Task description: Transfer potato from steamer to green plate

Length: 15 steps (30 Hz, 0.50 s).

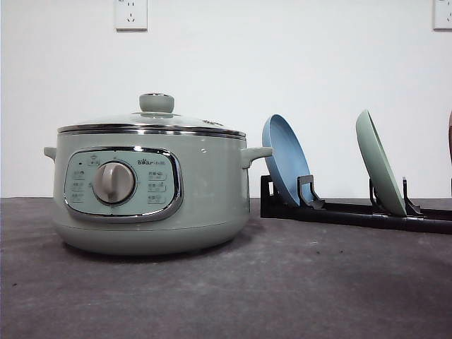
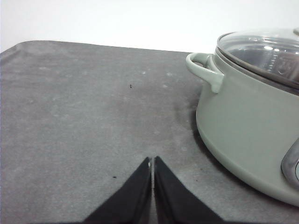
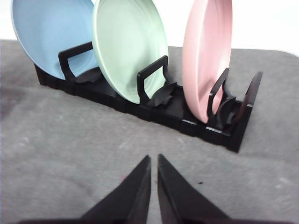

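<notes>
Glass lid (image 1: 152,119) sat closed on the steamer (image 1: 152,191), hiding any potato, while the green plate (image 3: 128,49) stood racked; both the left tool (image 2: 153,163) and right tool (image 3: 154,161) were pinched empty, so lifting the knob squarely seemed wise

steamer (image 2: 247,126) contents blurred behind its glass lid (image 2: 264,51); pink plate (image 3: 205,56) cut off.
</notes>
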Each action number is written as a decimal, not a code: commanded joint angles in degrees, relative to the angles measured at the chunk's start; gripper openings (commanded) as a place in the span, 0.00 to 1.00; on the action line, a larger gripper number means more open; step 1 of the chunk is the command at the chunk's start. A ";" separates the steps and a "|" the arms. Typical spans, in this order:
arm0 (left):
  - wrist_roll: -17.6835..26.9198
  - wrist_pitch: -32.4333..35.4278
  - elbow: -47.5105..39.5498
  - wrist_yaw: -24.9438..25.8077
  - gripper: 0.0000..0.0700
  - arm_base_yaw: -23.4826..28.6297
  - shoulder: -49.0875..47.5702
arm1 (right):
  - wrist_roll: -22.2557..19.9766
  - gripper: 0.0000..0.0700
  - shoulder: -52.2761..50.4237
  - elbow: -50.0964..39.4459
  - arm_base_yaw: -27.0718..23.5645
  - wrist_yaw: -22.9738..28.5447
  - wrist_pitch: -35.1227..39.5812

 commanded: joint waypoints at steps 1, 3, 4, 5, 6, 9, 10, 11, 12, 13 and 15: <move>-2.80 0.52 -1.16 0.07 0.00 0.11 -0.11 | 4.50 0.02 -0.09 -0.24 -0.09 -0.46 0.31; -6.10 1.29 -1.16 0.07 0.00 0.11 -0.11 | 6.93 0.02 -0.09 -0.24 -0.09 -1.73 0.45; -7.28 1.71 -1.16 0.07 0.00 0.11 -0.11 | 7.45 0.02 -0.09 -0.22 -0.09 -2.43 0.57; -8.15 2.06 -1.16 0.07 0.00 0.11 -0.11 | 7.59 0.02 -0.09 -0.17 -0.09 -3.54 0.59; -8.95 2.29 -1.16 0.22 0.00 0.11 -0.11 | 7.82 0.02 -0.09 -0.11 -0.09 -4.89 0.65; -10.85 2.45 -1.16 2.34 0.00 0.09 -0.11 | 10.88 0.02 -0.09 0.34 -0.02 -7.14 0.81; -11.84 2.45 -1.14 3.11 0.00 0.07 -0.09 | 12.34 0.02 -0.09 0.75 0.02 -7.59 0.81; -13.46 2.43 -0.97 3.86 0.00 0.02 -0.04 | 14.09 0.02 -0.09 1.37 0.12 -7.78 0.81; -15.62 2.41 -0.73 4.48 0.00 -0.02 -0.02 | 15.42 0.02 -0.09 1.99 0.38 -7.76 0.81; -18.04 2.43 -0.39 5.16 0.00 -0.13 0.00 | 16.42 0.01 -0.07 2.71 0.72 -7.80 0.76; -22.40 2.68 0.72 5.33 0.00 -0.62 0.00 | 18.01 0.01 -0.04 4.53 1.66 -7.76 0.49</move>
